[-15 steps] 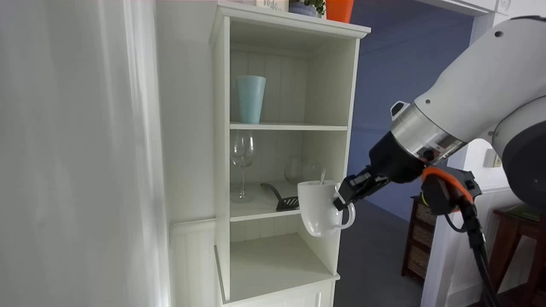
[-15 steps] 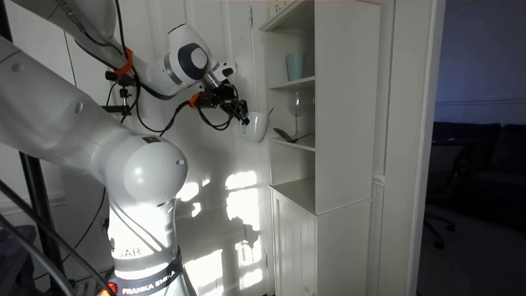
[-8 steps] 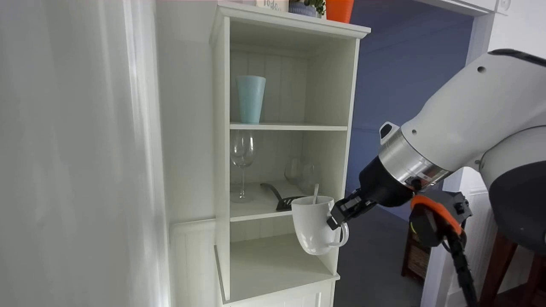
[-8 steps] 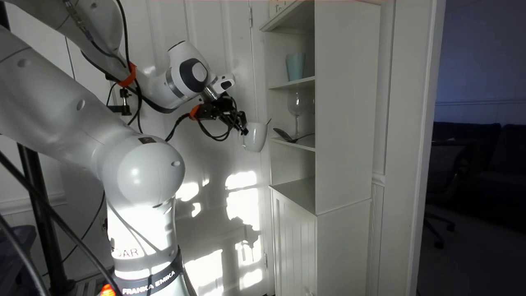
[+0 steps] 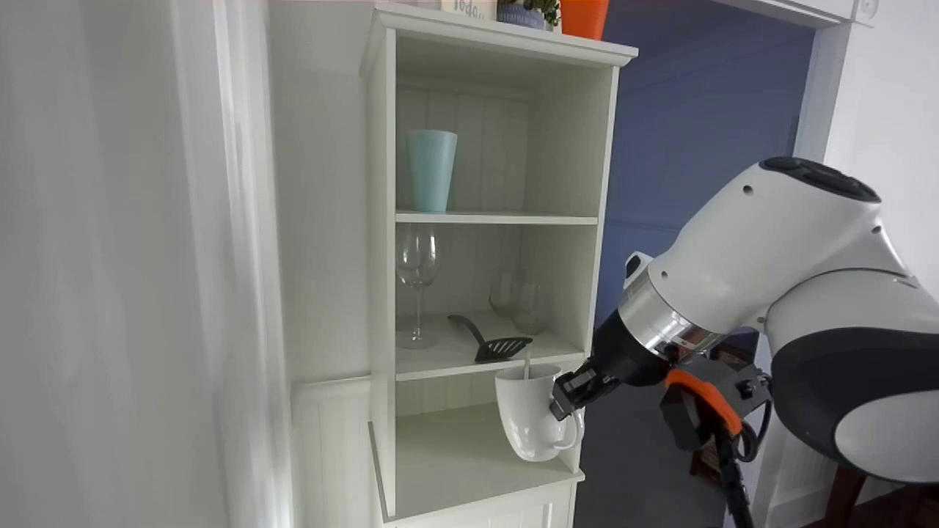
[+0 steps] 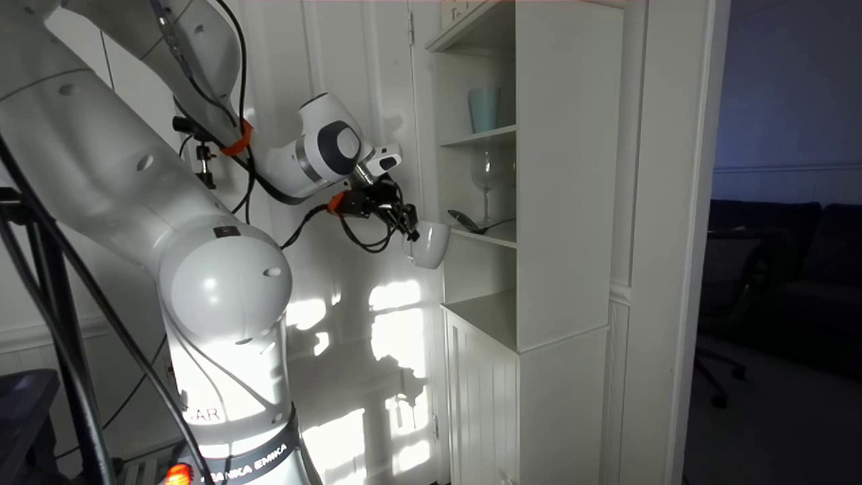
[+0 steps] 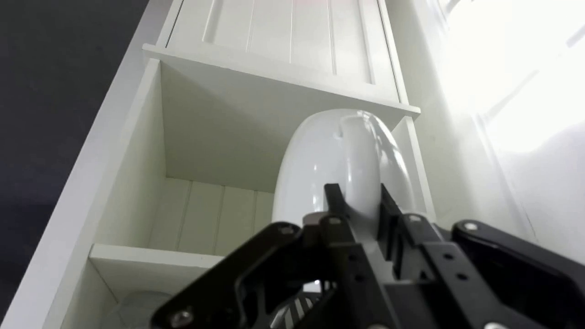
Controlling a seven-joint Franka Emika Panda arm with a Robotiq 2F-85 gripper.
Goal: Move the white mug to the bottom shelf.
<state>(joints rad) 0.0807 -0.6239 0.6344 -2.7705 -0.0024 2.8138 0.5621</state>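
The glossy white mug [image 5: 524, 414] hangs in my gripper [image 5: 561, 405], in front of the tall white shelving unit. In an exterior view [image 6: 431, 246] the mug is slightly tilted, its rim near the height of the middle shelf board. A thin pale stick [image 5: 527, 364] stands up out of it. In the wrist view my gripper [image 7: 358, 189] has a finger on each side of the mug handle [image 7: 361, 160], shut on it. The bottom shelf [image 5: 455, 462] is below and behind the mug; its floor also shows in the wrist view [image 7: 219, 123]. The mug hides part of this cubby.
The middle shelf's front edge [image 5: 440, 374] is just above and behind the mug. A black slotted spatula [image 5: 502, 349] pokes over it. A wine glass [image 5: 417, 264] and stemless glasses [image 5: 530, 312] stand there. A pale blue-green tumbler [image 5: 431, 170] is on the top shelf.
My gripper has lowered with the mug, from in front of the middle shelf to the bottom cubby's opening. In the last half second it has also moved toward the unit.
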